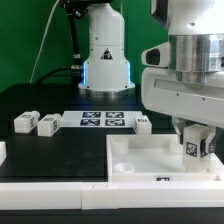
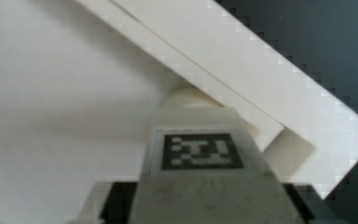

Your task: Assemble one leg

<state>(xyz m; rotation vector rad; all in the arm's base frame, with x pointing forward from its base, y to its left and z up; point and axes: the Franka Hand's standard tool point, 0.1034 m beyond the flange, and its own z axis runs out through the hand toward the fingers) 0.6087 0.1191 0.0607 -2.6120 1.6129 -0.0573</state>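
The black counter fills the exterior view, with the robot's white base standing at its far side. Nearest the camera lies the large white panel, flat, with a raised rim and a round socket near its corner on the exterior view's left. Over the panel's side on the exterior view's right hangs the bulky white arm, which hides much of the counter behind it. Beyond the panel the marker board lies flat, its tags facing up. At the exterior view's left, two loose tagged legs and sit close together, and another small white block rests just beside the marker board.

The gripper is low over the panel, clamped on the leg, whose tag faces the camera. The exterior view does not show whether the leg touches the panel.

The wrist view alone gives the close detail: the leg with its tag upward, dark fingers pressed against its flanks, and the panel's rim running diagonally just beyond its tip.
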